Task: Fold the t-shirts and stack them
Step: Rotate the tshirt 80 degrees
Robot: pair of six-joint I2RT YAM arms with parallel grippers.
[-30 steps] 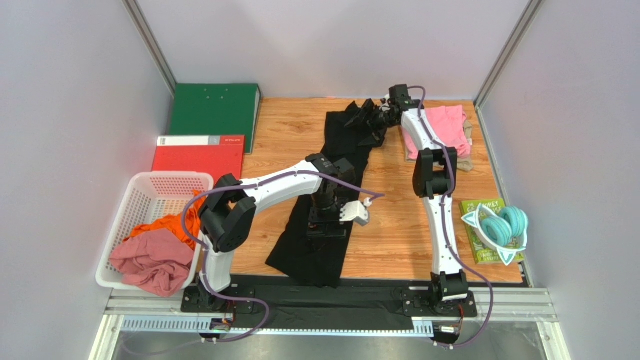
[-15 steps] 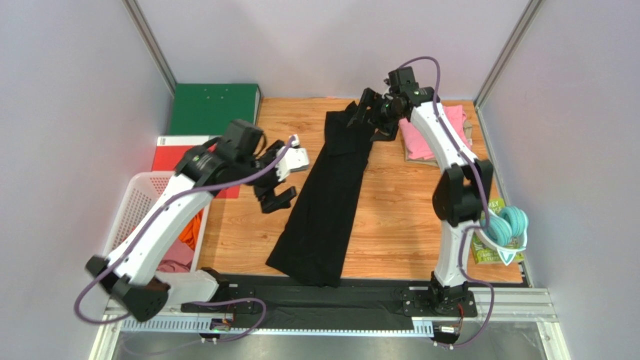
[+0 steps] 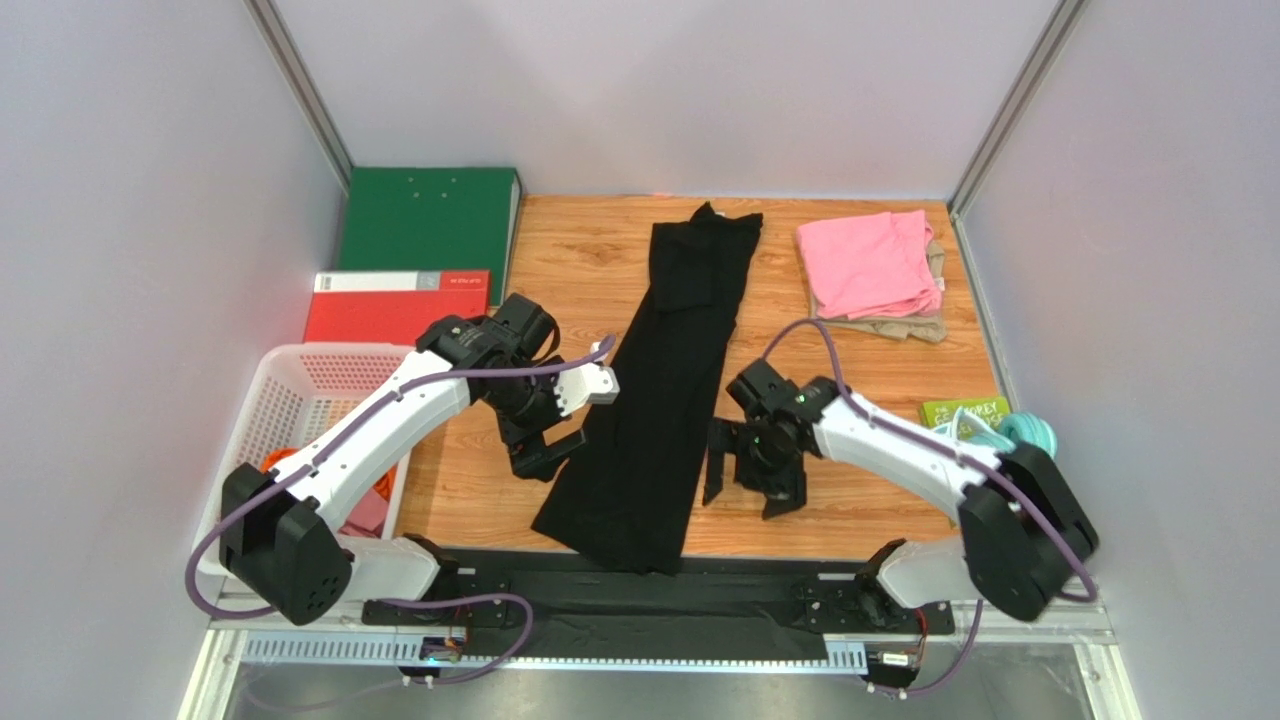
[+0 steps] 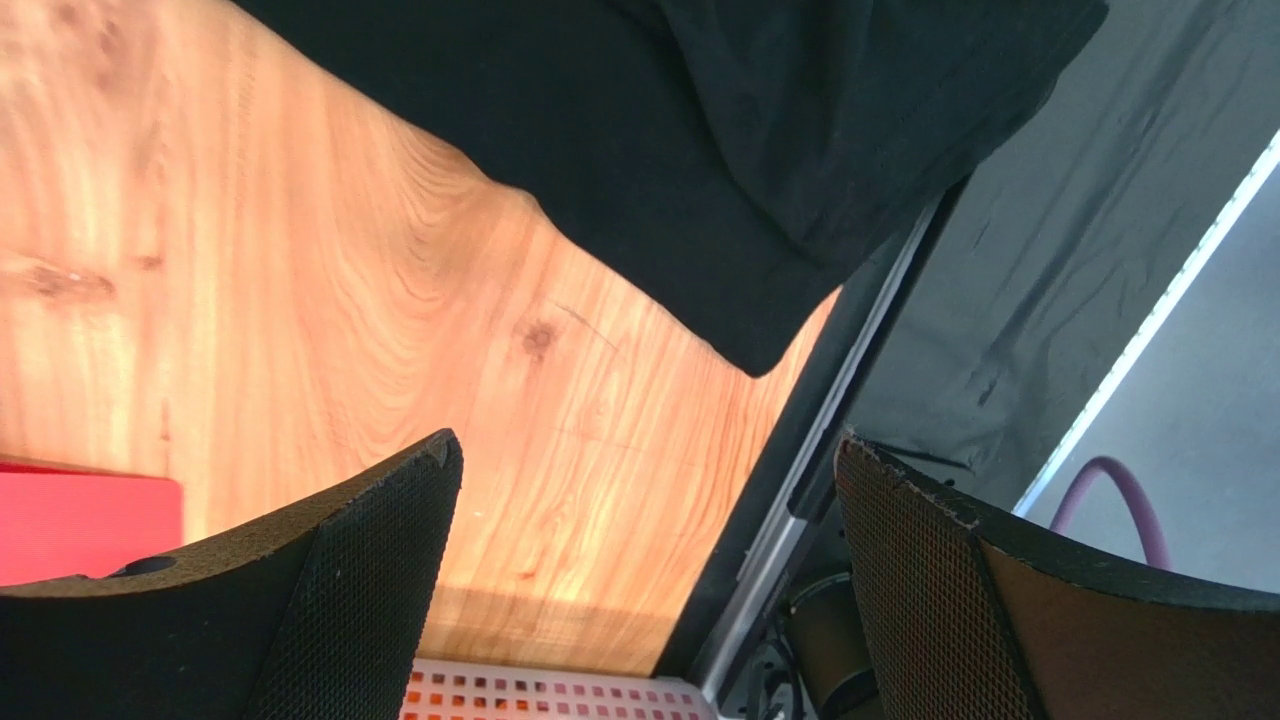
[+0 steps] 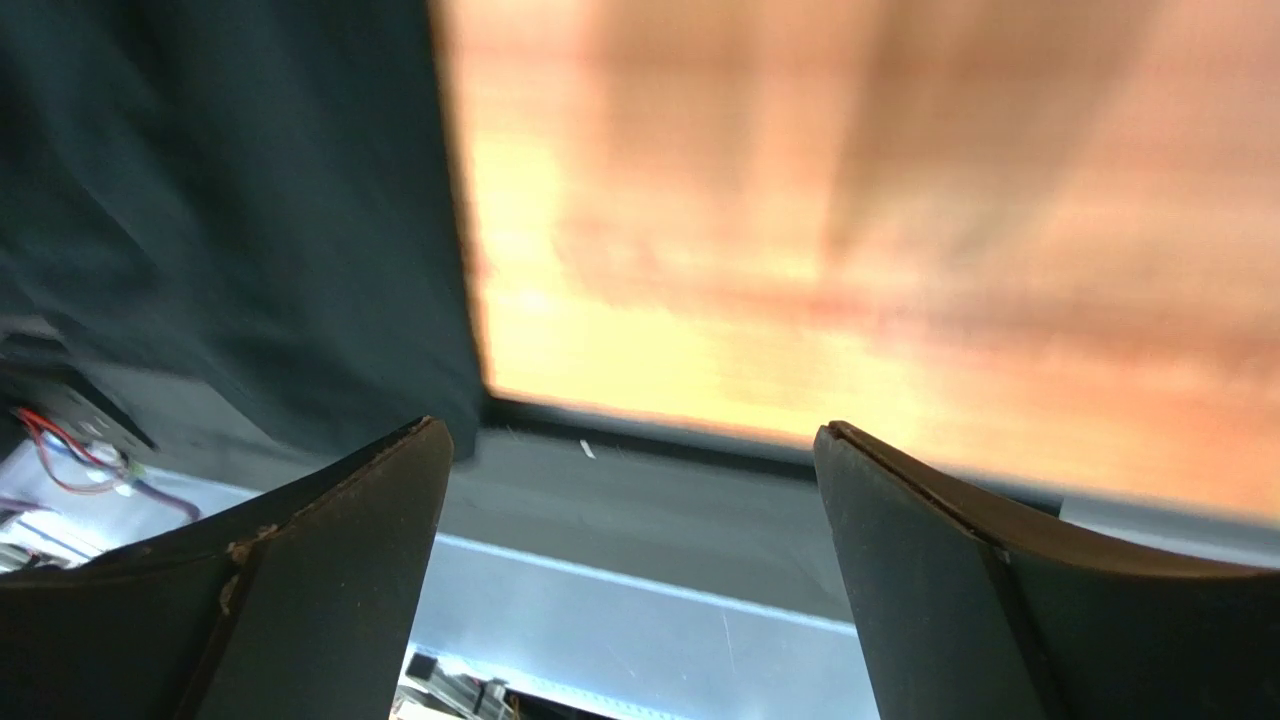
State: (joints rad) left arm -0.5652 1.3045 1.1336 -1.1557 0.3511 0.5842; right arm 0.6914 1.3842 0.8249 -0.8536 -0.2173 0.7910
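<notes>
Down the middle of the counter (image 3: 842, 390), twelve to six o'clock, lies the black t-shirt (image 3: 661, 405), folded narrow. The left end effector (image 3: 559, 423) and right end effector (image 3: 751, 483) flank it, both wide open and empty. Only the overhead view shows the pink t-shirt (image 3: 864, 263) at one o'clock. The red binder (image 3: 398, 315) has a label too small to read.

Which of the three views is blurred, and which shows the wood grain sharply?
Right wrist view: smeared, the table's grain washed out and glaring beside the black t-shirt. Left wrist view: sharp, grain and knots clear. Top view: evenly lit, sharp, no glare.
</notes>
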